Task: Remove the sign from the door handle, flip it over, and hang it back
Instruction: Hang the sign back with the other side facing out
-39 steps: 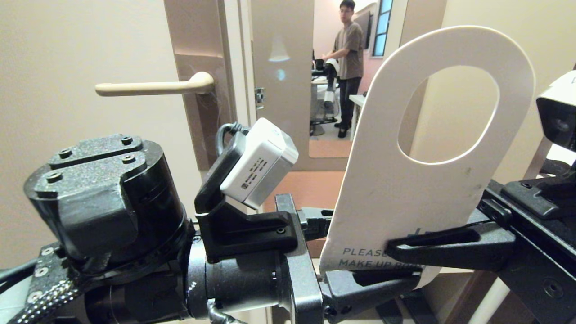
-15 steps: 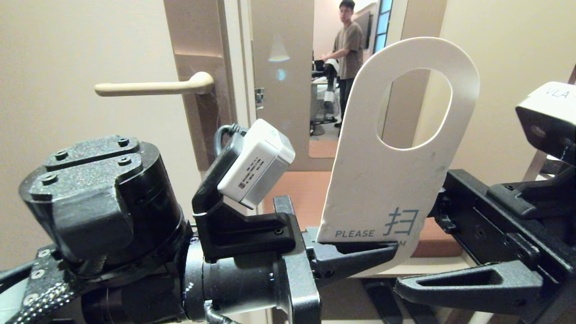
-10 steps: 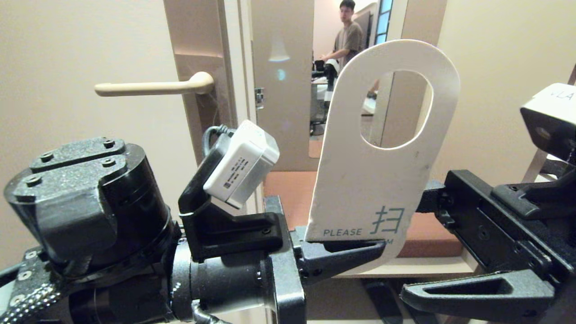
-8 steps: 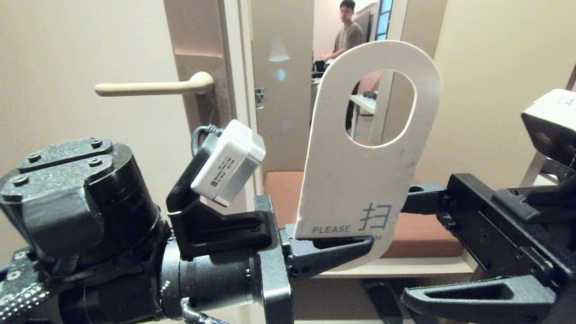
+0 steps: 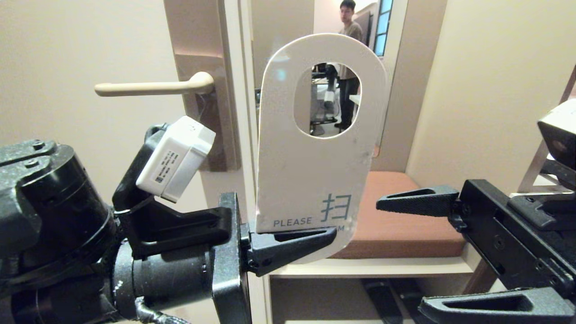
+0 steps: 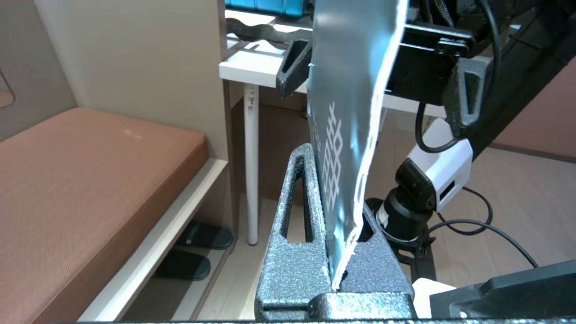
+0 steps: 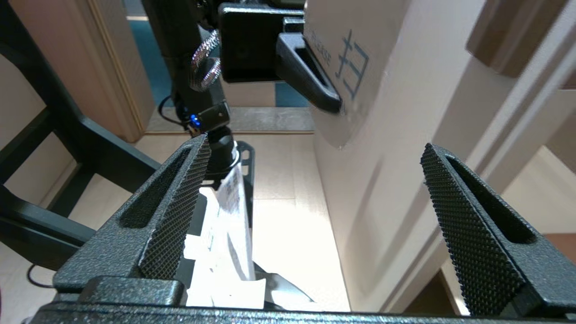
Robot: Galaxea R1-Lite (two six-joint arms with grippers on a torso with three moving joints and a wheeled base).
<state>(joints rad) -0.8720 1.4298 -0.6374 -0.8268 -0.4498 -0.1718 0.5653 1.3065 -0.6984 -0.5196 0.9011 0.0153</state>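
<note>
The sign [image 5: 306, 180] stands upright in the middle of the head view, white face toward me, with its oval hole at the top. My left gripper [image 5: 330, 234] is shut on the sign's lower edge. In the left wrist view the slate-blue face of the sign [image 6: 346, 112] rises from between the shut fingers of the left gripper [image 6: 337, 180]. The cream door handle [image 5: 153, 87] sticks out to the left of the sign, bare, on its brownish backplate [image 5: 202, 121]. My right gripper [image 5: 400, 256] stands open to the right of the sign and apart from it. The right wrist view shows nothing between the right gripper's [image 7: 315, 144] fingers.
A person [image 5: 353, 31] stands far back, seen past the door's edge. A bench with a brown cushion [image 5: 396, 229] runs below the sign, with slippers [image 6: 193, 252] under it. A white table [image 6: 252, 72] stands beyond the bench.
The right gripper let go of the sign, opened wide and stayed about where it was. The left gripper carried the sign to the left, toward the door handle.
</note>
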